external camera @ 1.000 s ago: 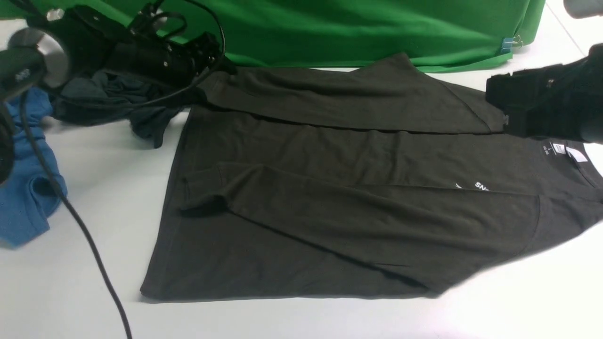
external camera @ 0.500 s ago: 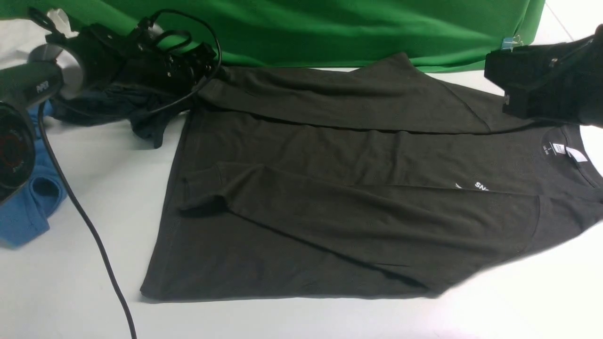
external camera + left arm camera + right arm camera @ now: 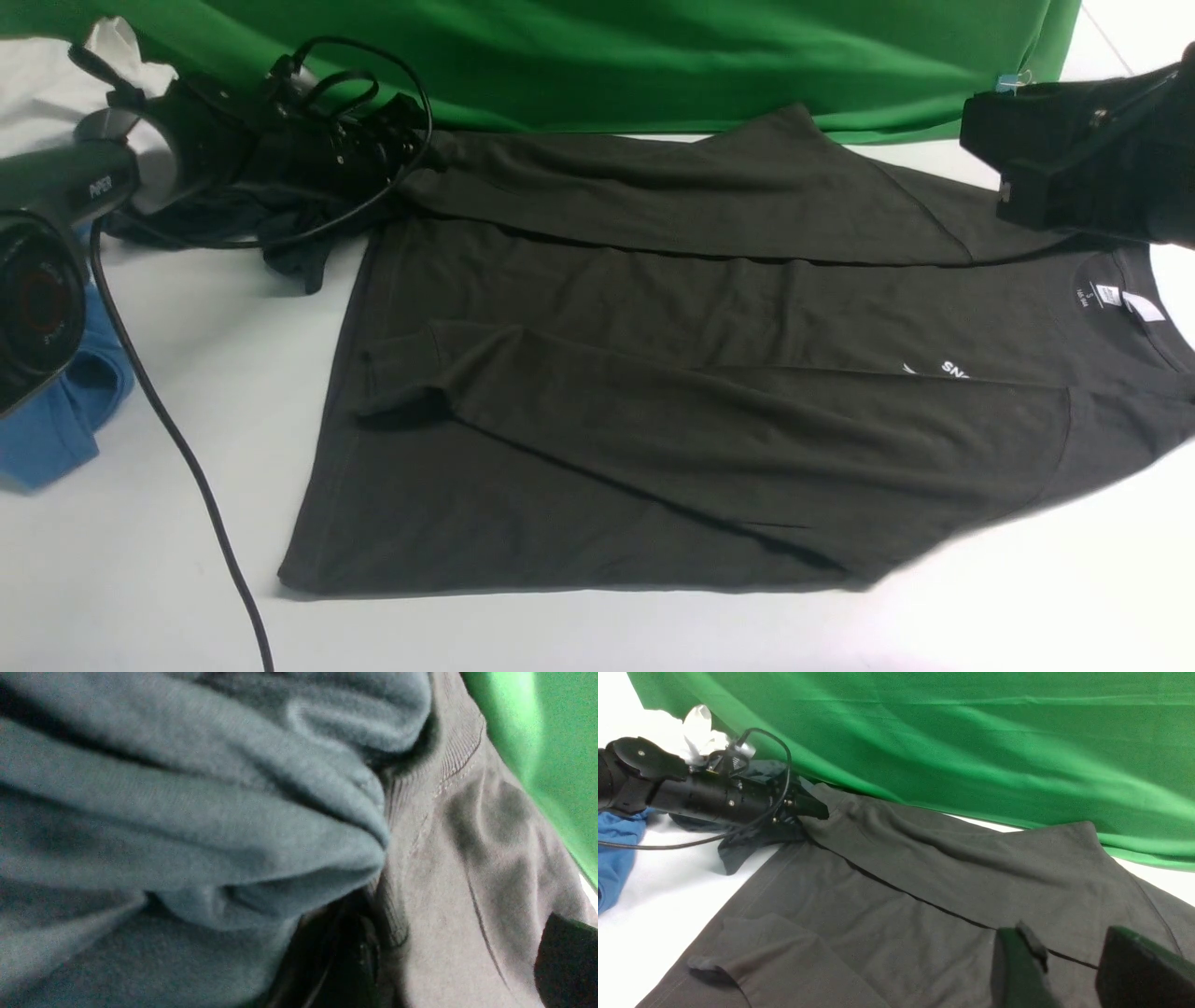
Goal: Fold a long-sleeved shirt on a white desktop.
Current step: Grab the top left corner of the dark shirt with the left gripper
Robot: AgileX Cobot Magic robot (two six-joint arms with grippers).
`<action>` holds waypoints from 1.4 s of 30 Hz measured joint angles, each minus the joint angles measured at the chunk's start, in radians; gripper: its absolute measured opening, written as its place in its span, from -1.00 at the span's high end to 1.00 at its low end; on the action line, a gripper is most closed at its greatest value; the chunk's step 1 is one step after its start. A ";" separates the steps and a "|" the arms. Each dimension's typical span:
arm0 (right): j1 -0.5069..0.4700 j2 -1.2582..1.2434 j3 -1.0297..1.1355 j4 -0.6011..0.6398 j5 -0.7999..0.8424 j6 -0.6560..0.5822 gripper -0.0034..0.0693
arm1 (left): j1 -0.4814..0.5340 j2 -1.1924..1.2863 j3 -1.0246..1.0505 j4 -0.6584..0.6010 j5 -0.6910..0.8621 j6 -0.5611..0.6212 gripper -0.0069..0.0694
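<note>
Nearest ground: the smooth, plain white desktop (image 3: pixel 597 635), with a thin black cable (image 3: pixel 187 467) trailing across its left part. A soft blue T-shirt (image 3: pixel 47 439) lies bunched at the left edge.

The large dark olive-black knit long-sleeved shirt (image 3: pixel 653 392) lies flat on the middle of the desktop, front up, hem to the left and neck to the right. Its near sleeve (image 3: pixel 700 420) is folded along the body, the cuff slightly raised and casting a shadow. Small white lettering (image 3: pixel 952 369) shows partly above that sleeve; white neck labels (image 3: pixel 1120 301) sit inside the collar. The far sleeve (image 3: pixel 653 187) is also folded inward, forming a long, smooth flap.

The right gripper (image 3: pixel 1069 933) hangs above the shoulder area at the right. Its two dark fingers (image 3: pixel 1017 970) stand apart, with bare shirt fabric visible in the gap and nothing held.

The left arm reaches low and level across the far left. The left gripper (image 3: pixel 810 807) rests at the ribbed cuff of the far sleeve. Its jaws are parted, not yet gripping the fabric.

A crumpled blackish-teal garment (image 3: pixel 280 243) lies under that arm, touching the shirt's far-left corner. Behind everything hangs a draped green cloth (image 3: pixel 653 56).
</note>
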 joint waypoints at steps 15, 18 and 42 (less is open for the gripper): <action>0.000 0.000 0.000 0.000 0.000 0.000 0.24 | 0.000 0.005 -0.053 0.026 -0.017 0.053 -0.42; 0.000 0.000 0.000 0.000 0.000 0.000 0.24 | 0.000 0.024 -0.054 0.027 -0.007 0.047 -0.41; 0.000 0.000 0.000 0.000 -0.001 0.000 0.24 | 0.001 -0.008 -0.054 0.044 0.034 0.054 0.71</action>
